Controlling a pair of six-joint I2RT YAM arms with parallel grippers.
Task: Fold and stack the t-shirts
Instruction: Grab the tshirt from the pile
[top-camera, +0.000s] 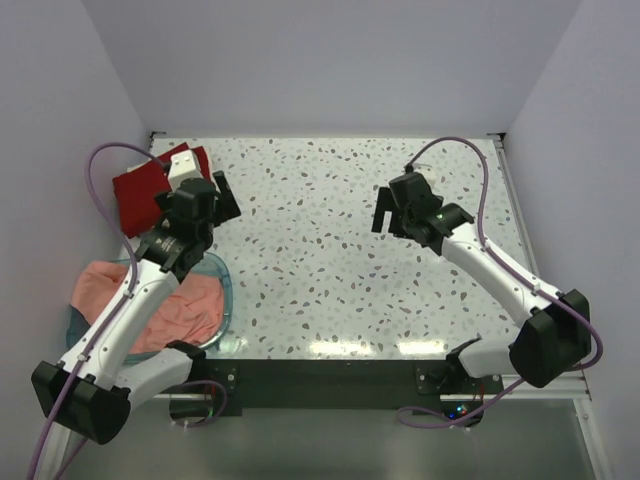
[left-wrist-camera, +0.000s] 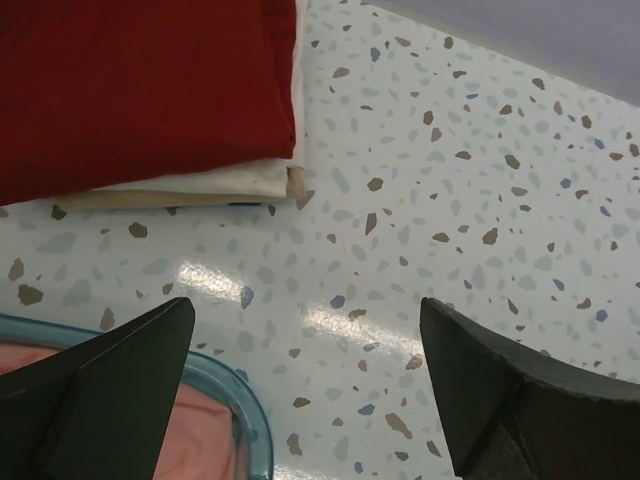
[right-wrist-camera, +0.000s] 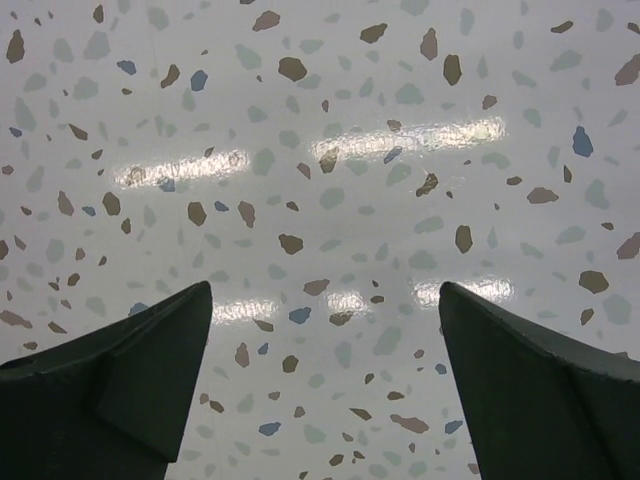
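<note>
A folded deep red t-shirt (top-camera: 140, 190) lies at the back left on top of a folded cream-white t-shirt (top-camera: 183, 168). In the left wrist view the red shirt (left-wrist-camera: 140, 90) covers the cream one (left-wrist-camera: 215, 182). A salmon-pink t-shirt (top-camera: 150, 305) lies crumpled in the blue tub (top-camera: 222, 290), spilling over its left side; it also shows in the left wrist view (left-wrist-camera: 205, 430). My left gripper (top-camera: 215, 200) is open and empty, above the table between the stack and the tub. My right gripper (top-camera: 385, 210) is open and empty over bare table at centre right.
The speckled white table (top-camera: 330, 260) lies between white walls at the back and sides. The tub's rim (left-wrist-camera: 235, 400) is just under my left gripper's left finger. A black strip runs along the near edge by the arm bases.
</note>
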